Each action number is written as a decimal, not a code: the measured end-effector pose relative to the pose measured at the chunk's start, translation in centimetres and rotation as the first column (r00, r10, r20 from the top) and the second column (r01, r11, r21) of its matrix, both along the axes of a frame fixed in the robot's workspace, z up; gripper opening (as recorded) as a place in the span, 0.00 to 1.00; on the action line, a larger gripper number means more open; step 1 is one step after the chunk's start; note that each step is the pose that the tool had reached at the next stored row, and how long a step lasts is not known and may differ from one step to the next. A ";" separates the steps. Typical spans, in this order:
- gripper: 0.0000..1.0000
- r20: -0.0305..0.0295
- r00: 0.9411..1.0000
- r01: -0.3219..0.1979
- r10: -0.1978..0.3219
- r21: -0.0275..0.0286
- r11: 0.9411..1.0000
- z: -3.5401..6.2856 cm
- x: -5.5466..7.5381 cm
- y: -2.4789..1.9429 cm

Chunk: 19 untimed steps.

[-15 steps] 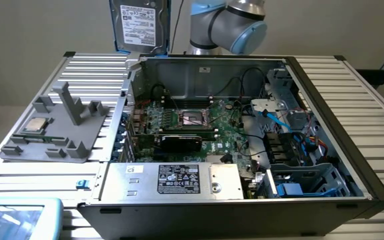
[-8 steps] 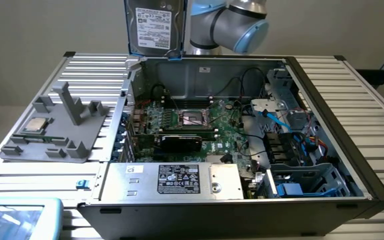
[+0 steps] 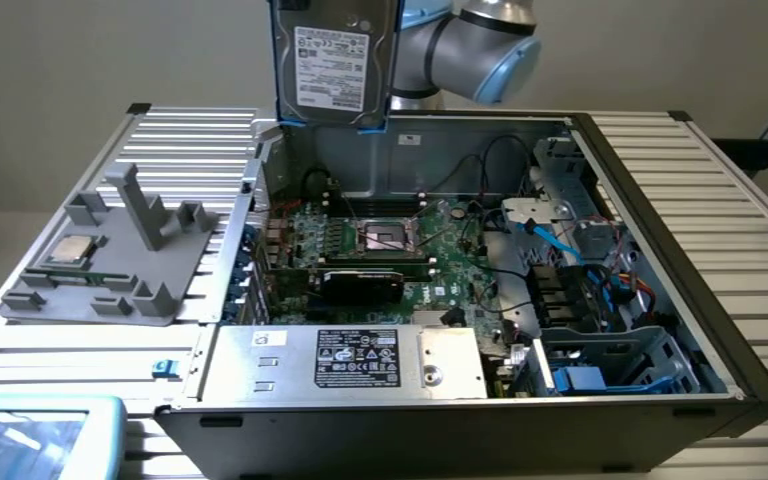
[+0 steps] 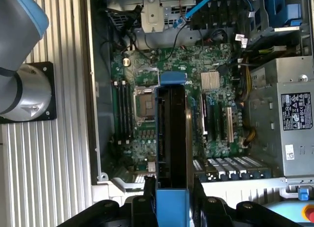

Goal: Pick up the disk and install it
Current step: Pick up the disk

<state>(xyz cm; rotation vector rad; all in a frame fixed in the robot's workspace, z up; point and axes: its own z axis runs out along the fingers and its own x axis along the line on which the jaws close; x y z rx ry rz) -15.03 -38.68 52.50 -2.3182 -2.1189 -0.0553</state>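
The computer case (image 3: 424,440) lies with its open side up, so access is from above across the whole opening. The disk (image 3: 335,60), clamped in the gripper (image 4: 171,200), hangs well above the case and touches nothing in it.

Inside the case:
- The power supply box (image 3: 344,360) fills the near edge.
- The drive cage (image 3: 624,355) occupies the near corner on the exterior view's right.
- Blue cables (image 3: 554,238) cross the space beside the cage.
- The motherboard (image 3: 471,255) lies low.
- A black expansion card (image 3: 364,285) stands up from it.

Outside the case, a grey fixture (image 3: 157,225) stands on the slatted table (image 3: 744,200).
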 end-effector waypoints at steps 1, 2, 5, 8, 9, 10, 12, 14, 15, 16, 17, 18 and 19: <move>0.37 0.000 1.000 0.000 0.000 0.000 1.000 0.00 0.2 -0.40; 0.37 0.000 1.000 0.000 0.000 0.000 1.000 0.00 0.3 -0.76; 0.37 -0.001 1.000 0.000 0.000 0.000 1.000 0.00 0.8 -1.85; 0.37 -0.001 1.000 0.000 0.000 0.000 1.000 0.00 1.2 -2.93; 0.37 -0.001 1.000 0.000 0.000 0.000 1.000 0.00 1.4 -3.30; 0.37 -0.001 1.000 0.000 0.000 0.000 1.000 0.00 1.6 -3.68; 0.37 -0.001 1.000 0.000 0.000 0.000 1.000 0.00 2.0 -4.42; 0.37 -0.001 1.000 0.000 0.000 0.000 1.000 0.00 2.6 -5.12; 0.37 -0.001 1.000 0.000 0.000 0.000 1.000 0.00 2.8 -5.43; 0.37 -0.001 1.000 0.000 0.000 0.000 1.000 0.00 3.0 -5.72; 0.37 -0.001 1.000 0.000 0.000 0.000 1.000 0.00 3.3 -5.98; 0.37 0.000 1.000 0.000 0.000 0.000 1.000 0.01 3.5 -6.20; 0.37 0.002 1.000 0.000 0.000 0.000 1.000 0.01 3.6 -6.43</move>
